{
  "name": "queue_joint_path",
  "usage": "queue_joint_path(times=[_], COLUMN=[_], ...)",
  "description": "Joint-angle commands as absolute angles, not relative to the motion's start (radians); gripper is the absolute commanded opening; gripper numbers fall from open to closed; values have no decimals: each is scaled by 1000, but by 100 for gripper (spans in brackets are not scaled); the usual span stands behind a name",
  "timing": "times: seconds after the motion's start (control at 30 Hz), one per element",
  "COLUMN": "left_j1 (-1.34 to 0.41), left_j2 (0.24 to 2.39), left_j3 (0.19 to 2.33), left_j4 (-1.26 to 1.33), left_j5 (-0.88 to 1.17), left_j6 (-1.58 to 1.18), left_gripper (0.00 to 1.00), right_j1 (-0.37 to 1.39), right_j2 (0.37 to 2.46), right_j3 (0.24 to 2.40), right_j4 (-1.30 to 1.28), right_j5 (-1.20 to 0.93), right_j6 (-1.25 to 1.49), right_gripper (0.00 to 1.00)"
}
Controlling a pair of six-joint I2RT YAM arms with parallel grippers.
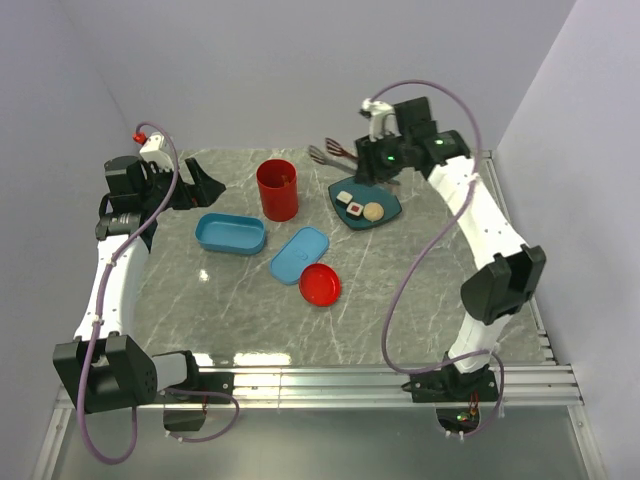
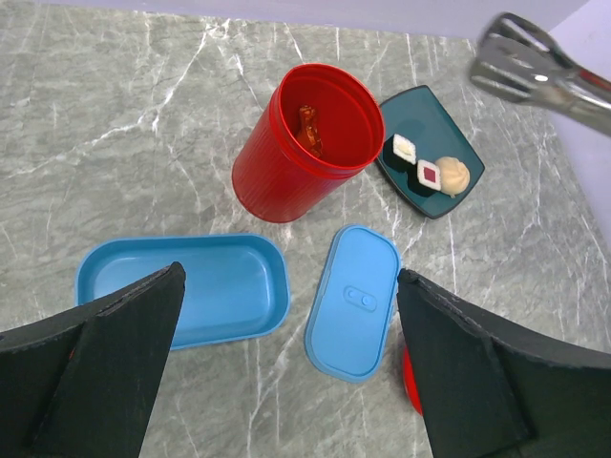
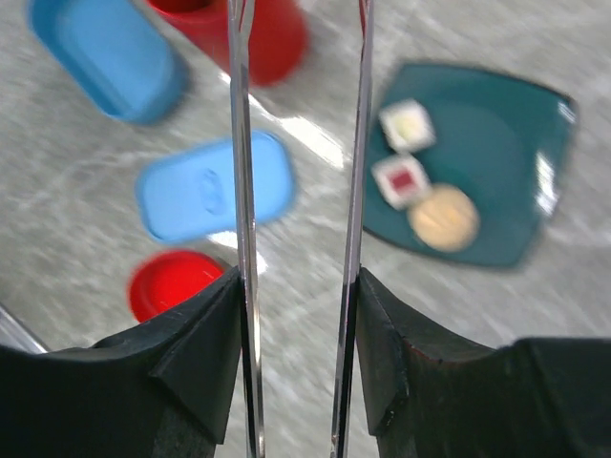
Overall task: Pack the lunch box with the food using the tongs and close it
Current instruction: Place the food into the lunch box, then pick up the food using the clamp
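Observation:
My right gripper [image 3: 296, 286] holds the tongs [image 3: 239, 143]. Both silver arms run between its fingers [image 3: 205, 324], and the tongs' tips [image 1: 330, 153] hang above the table's far side, behind the plate. The food sits on a dark teal plate [image 1: 390, 203]: a white roll [image 3: 406, 124], a red-centred roll [image 3: 401, 179] and a beige ball [image 3: 444, 218]. An orange piece [image 2: 310, 129] lies inside the red cup [image 2: 286, 162]. The empty lunch box [image 1: 230, 233] stands left of its lid [image 1: 299, 254]. My left gripper [image 1: 205, 185] hangs open, high above the box [image 2: 191, 286], holding nothing.
A round red lid [image 1: 320, 285] lies just in front of the blue lid [image 2: 355, 301]. The red cup [image 1: 277, 189] stands upright between the box and the plate [image 2: 420, 114]. Walls close off the table on the left, right and far sides.

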State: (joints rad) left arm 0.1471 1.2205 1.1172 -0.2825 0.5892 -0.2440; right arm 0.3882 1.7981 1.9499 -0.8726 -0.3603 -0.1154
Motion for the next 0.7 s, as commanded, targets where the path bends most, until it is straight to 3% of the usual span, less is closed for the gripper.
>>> queue_joint_path(times=[0.0, 0.27, 0.67], left_j1=[150, 152, 150], left_j2=[1189, 1189, 1189], left_j3=[1141, 1137, 1135], left_j4=[-278, -267, -268], left_j5=[612, 633, 635], left_j6=[-221, -225, -229], left_gripper=[99, 99, 100], right_j1=[298, 173, 140], right_j2=[1718, 1660, 1706], right_j3=[1896, 1703, 1634], right_j4=[-951, -1051, -1032], right_j5=[-402, -304, -222], right_j6=[-222, -409, -431], right_gripper=[53, 52, 57])
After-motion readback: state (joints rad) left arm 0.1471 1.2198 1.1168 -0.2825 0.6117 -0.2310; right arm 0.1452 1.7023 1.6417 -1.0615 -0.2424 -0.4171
